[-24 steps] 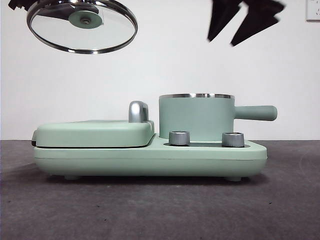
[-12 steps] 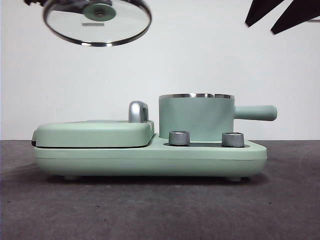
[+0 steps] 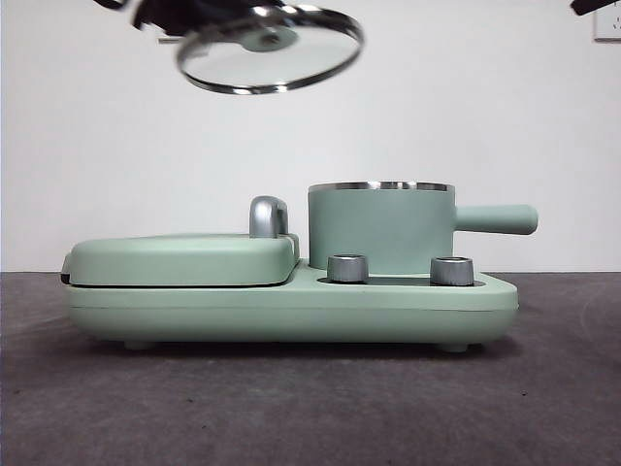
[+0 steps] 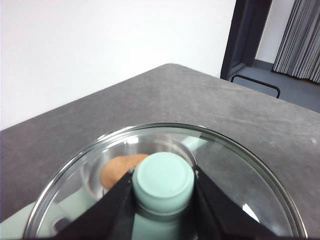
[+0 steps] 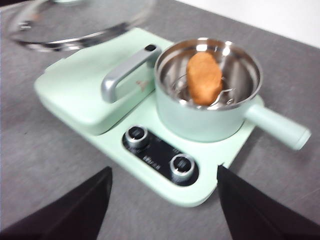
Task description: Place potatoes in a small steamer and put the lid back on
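The clear-glass lid [image 3: 270,49] hangs high in the air, tilted, up and to the left of the small steamer [image 3: 380,228]. My left gripper [image 4: 164,186] is shut on the lid's mint-green knob [image 4: 164,181]. In the front view this gripper is only a dark mass [image 3: 184,12] at the top edge. The potato [image 5: 204,77] lies inside the steamer [image 5: 207,105] on its steel rack, and it shows faintly through the glass [image 4: 120,170]. My right gripper [image 5: 165,200] stands open well above the appliance, holding nothing. In the front view it is just a black tip [image 3: 594,5].
The steamer sits on a mint-green appliance base [image 3: 291,311] with two steel knobs [image 3: 348,268] [image 3: 452,270]. A flat hinged griddle cover [image 3: 184,257] with a chrome handle [image 3: 269,216] lies left of the pot. The pot's side handle [image 3: 497,218] juts right.
The left gripper has carried the lid rightward, closer to above the steamer. The right gripper has moved right, almost out of the front view.
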Controlling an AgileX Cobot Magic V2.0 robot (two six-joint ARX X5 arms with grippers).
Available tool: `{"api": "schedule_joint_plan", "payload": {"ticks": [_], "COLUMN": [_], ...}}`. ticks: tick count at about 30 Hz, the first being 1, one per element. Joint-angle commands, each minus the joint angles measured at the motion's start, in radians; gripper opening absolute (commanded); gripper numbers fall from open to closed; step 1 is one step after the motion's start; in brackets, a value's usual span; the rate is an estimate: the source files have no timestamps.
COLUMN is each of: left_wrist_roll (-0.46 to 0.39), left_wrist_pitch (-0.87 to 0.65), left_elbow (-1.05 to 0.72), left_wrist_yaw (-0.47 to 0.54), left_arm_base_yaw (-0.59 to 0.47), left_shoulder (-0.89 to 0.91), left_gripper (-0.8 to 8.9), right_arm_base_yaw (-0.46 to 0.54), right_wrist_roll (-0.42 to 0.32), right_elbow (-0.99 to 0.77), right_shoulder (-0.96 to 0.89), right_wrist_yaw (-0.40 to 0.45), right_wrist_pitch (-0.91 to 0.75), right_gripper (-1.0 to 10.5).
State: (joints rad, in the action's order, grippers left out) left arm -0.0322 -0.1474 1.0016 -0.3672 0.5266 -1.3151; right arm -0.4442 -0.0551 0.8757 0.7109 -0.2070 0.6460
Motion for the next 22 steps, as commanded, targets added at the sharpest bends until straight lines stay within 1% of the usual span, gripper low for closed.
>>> {"api": "schedule_joint_plan", "payload": {"ticks": [1, 5, 9, 14, 19, 22], "left_wrist_roll": [0.027, 0.026, 0.025, 0.017, -0.027, -0.034], "left_wrist_pitch": [-0.101, -0.13, -0.13, -0.129, -0.13, -0.13], "left_elbow": [0.023, 0.074, 0.167, 0.301, 0.41, 0.472], "left_wrist_yaw": [0.048, 0.086, 0.088, 0.088, 0.117, 0.116], "left_arm_base_yaw": [0.031, 0.058, 0.079, 0.096, 0.101, 0.101], "left_shoulder": [-0.054, -0.148, -0.257, -0.391, -0.505, -0.571], "left_gripper": [0.1, 0.1, 0.1, 0.1, 0.1, 0.09], "right_arm_base_yaw": [-0.006, -0.006, -0.006, -0.006, -0.006, -0.006], "right_wrist_roll": [-0.005, -0.006, -0.011, -0.013, -0.012, -0.01], "right_elbow": [0.002, 0.002, 0.002, 0.002, 0.002, 0.002], "right_shoulder": [-0.008, -0.015, -0.016, -0.016, -0.016, -0.016], "right_wrist_yaw": [-0.011, -0.031, -0.055, -0.055, -0.055, -0.055], "right_wrist_pitch": [0.029, 0.077, 0.092, 0.095, 0.096, 0.096], "right_gripper": [3.2, 3.2, 3.2, 3.2, 3.2, 3.2]}}
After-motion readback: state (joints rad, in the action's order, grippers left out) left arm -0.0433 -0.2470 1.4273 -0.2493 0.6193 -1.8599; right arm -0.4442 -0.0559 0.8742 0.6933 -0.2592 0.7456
